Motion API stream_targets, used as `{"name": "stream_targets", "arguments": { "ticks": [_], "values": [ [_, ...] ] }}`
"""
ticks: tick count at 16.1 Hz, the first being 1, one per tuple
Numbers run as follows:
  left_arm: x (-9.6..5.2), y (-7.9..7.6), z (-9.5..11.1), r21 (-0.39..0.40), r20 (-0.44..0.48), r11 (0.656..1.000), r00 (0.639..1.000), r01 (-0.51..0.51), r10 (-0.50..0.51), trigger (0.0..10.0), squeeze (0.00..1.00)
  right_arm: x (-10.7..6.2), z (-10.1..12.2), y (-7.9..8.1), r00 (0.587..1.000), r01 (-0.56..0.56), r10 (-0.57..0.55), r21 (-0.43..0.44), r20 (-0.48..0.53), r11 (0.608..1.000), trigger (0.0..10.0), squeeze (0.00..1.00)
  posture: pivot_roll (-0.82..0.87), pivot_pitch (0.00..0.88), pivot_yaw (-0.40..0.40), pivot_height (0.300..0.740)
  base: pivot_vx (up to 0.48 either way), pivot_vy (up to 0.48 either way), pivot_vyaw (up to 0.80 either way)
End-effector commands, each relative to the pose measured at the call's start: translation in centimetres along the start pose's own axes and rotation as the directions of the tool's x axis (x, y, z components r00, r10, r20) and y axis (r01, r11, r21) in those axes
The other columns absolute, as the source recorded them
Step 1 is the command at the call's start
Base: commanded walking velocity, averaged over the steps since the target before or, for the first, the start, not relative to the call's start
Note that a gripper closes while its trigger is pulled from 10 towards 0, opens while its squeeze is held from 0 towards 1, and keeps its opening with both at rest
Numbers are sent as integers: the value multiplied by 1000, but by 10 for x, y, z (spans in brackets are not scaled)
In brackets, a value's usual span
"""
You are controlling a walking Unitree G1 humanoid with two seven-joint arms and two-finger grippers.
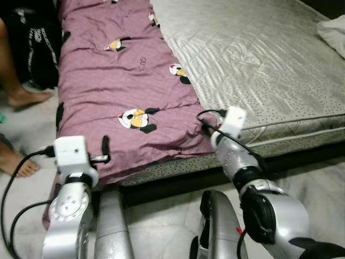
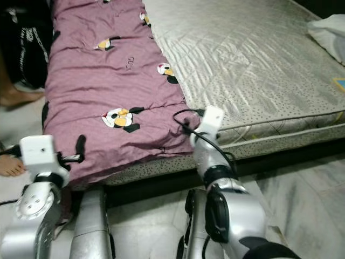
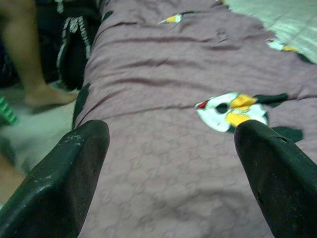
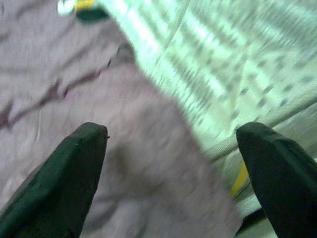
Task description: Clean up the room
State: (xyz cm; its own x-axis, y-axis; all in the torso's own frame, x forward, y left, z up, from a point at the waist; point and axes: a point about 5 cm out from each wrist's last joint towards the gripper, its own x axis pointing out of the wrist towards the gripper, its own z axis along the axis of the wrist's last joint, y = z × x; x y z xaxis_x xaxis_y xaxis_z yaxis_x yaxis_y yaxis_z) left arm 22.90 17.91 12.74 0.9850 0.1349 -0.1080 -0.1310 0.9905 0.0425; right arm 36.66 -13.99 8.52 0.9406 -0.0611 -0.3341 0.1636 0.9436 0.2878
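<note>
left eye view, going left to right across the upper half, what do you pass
person's foot → purple penguin-print blanket → bare grey mattress → white cloth at the right edge

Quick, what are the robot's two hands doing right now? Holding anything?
Left gripper: jaws open, holding nothing, over the purple blanket.
Right gripper: jaws open, holding nothing, at the blanket's edge by the mattress.
</note>
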Motion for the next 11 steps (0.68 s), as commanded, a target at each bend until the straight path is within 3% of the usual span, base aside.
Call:
{"name": "stream_targets", "arguments": {
  "ticks": [1,3,5,6,7,11],
  "values": [
    [1,-1,-3,2,-4,1000,1000,12,-12,10000,0,-2,9,-8,998,11,-10,-19,59,1000,10000,0,145,0,-42,512,0,0,0],
    [4,-3,-2,4,7,1000,1000,22,-22,10000,0,-15,14,-15,988,-28,33,-40,154,999,10000,0,114,0,-28,512,0,0,0],
    [9,-3,-3,2,17,1000,999,30,-30,10000,0,-43,14,-17,957,-103,134,-132,256,986,10000,0,77,0,-7,512,0,0,0],
    [9,-8,-7,1,18,998,998,67,-67,10000,0,-84,6,-18,914,-180,254,-245,317,953,10000,0,33,0,13,512,0,0,0],
    [11,-9,-8,9,22,997,996,81,-82,10000,0,-100,2,-21,903,-196,287,-288,319,937,10000,0,16,0,22,512,0,0,0],
    [17,-9,-9,44,44,995,995,92,-94,10000,0,-119,0,-35,914,-164,243,-250,326,954,10000,0,-32,0,49,541,0,0,0]
  ]
}}
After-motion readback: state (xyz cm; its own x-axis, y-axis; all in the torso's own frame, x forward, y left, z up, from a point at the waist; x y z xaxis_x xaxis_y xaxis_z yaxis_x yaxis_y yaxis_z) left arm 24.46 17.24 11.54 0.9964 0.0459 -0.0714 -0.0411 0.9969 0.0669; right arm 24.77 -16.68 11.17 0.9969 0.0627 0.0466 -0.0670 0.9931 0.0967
